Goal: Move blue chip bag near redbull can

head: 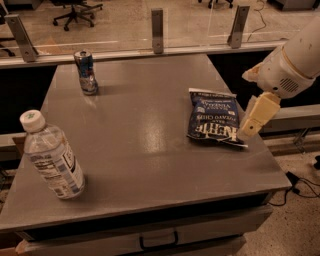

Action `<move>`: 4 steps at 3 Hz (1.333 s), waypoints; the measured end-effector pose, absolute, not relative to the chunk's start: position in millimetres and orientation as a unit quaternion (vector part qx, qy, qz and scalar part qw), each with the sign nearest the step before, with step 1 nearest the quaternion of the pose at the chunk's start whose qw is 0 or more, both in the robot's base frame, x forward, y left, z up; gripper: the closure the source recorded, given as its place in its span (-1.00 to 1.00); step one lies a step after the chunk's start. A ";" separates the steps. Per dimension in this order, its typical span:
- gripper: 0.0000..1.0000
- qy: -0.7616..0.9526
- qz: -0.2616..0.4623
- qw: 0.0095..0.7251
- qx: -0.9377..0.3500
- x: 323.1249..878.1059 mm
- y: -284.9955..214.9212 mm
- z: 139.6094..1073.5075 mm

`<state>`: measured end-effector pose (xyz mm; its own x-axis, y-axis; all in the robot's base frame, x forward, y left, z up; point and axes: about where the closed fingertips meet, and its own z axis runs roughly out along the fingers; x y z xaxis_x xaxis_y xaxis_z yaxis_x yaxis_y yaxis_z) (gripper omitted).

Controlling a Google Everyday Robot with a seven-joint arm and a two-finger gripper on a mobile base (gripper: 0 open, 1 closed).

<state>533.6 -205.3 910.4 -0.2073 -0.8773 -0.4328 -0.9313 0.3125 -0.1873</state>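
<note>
Hovering mid-right at the blue chip bag's [214, 120] edge, the tool [256, 119], grip fully open, should centre over it before descending.

So the grey table [150, 155] has three things on it. The blue chip bag [212, 120] lies flat on the right side, white lettering upside down from this angle. The redbull can [86, 72] stands upright way over at the far left corner, well apart from the bag. A clear water bottle [52, 157] with a white cap stands near the front left. The gripper [252, 122], cream-coloured on a white arm [287, 67], hangs at the table's right edge by the bag's lower right corner; can't tell if it's touching. There's a drawer handle [159, 241] under the front edge and an office chair [75, 7] beyond the glass.
</note>
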 end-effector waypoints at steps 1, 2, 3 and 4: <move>-1.00 0.775 0.056 0.237 -0.584 533.2 -205.1 911.2; -1.00 0.788 0.081 0.252 -0.556 537.7 -202.3 902.6; -1.00 0.807 0.120 0.271 -0.511 550.0 -198.5 883.7; -1.00 0.822 0.155 0.276 -0.472 560.1 -195.1 859.4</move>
<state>560.1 -195.1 859.4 -0.4008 -0.6912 -0.6013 -0.8629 0.5054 -0.0058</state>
